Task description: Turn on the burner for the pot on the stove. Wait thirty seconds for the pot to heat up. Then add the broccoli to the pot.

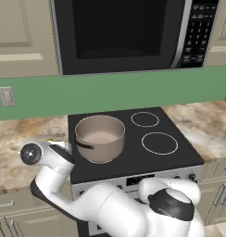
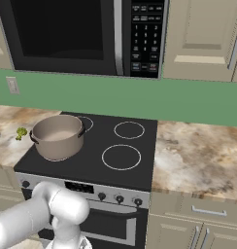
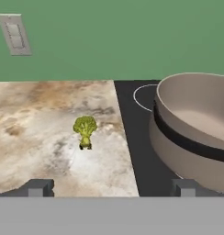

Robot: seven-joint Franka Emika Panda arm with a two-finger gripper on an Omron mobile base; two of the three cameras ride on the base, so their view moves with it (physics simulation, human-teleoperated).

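1. Nearest of all, two dark fingertips of the gripper stand far apart, released, with nothing between them; one is low over the counter, the other over the stove's left edge.
2. Furthest left, one wall switch plate sits on the green backsplash above the marbled counter.
3. On that left stretch of counter stands one broccoli, a single small green floret on a pale stem, upright, near the stove's left edge but not touching it. From the right base camera it shows just left of the pot.
4. One stove comes next, black glass on top with a silver front panel. I count three bare white burner rings in the right base view: two on the right half and part of one behind the pot.
5. One pot, wide and beige-tan, sits on the front-left burner. It has two dark loop handles and looks empty inside.
6. Along the front panel I can count four small black knobs from the right base camera, one at the left end and three toward the right; the white arm covers part of the panel.
7. Overhead hangs one black microwave with its keypad on the right.
8. Right of the stove runs a second stretch of marbled counter, with beige cabinets above and below.
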